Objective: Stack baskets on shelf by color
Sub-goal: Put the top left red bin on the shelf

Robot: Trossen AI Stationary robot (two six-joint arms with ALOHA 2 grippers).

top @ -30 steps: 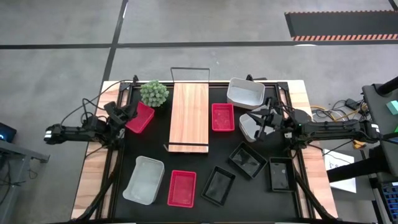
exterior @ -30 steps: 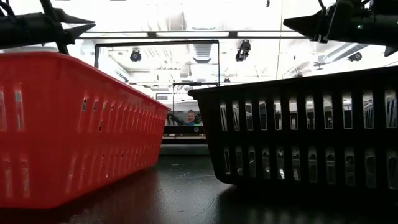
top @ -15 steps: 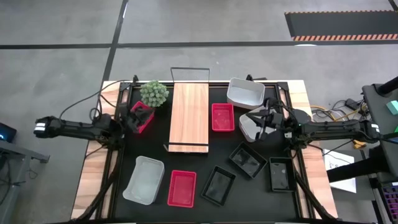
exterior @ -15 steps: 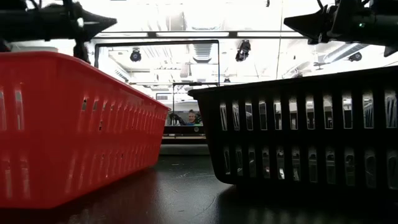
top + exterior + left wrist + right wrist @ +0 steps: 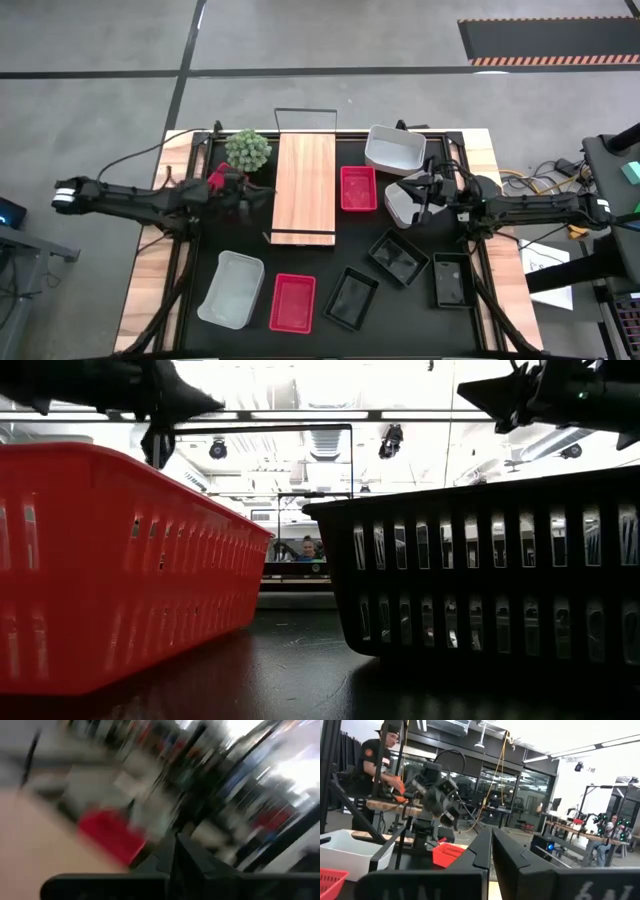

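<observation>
My left gripper (image 5: 252, 193) is shut on nothing, above a red basket (image 5: 449, 854) just left of the light-wood shelf (image 5: 305, 185); from above only a bit of red (image 5: 214, 179) shows beside it. My right gripper (image 5: 413, 197) is shut on nothing, above a white basket (image 5: 397, 204) right of the shelf. Another red basket (image 5: 358, 188) lies on its base between the shelf and that white basket. In the low view both grippers, left (image 5: 212, 402) and right (image 5: 468, 395), show high up with their fingers level. My left gripper holds nothing; the red basket rests on the table below it (image 5: 451, 851). The fingers come level from the table's left. The gripper hides which part they are above. My right gripper is in the air above the white basket, with its fingers level from the table's right. The basket sits on the table under them.
A white basket (image 5: 395, 148) and a green plant (image 5: 248, 150) stand at the far side. A white basket (image 5: 232, 290), a red basket (image 5: 293, 302) and three black baskets (image 5: 352, 298) (image 5: 398, 257) (image 5: 450, 280) lie at the near side. People are in the room beyond.
My left gripper has gone toward the table's right edge, up to the shelf's left side, carrying nothing. The red basket lay open side up under the gripper and still lies on the table, now mostly hidden from above.
</observation>
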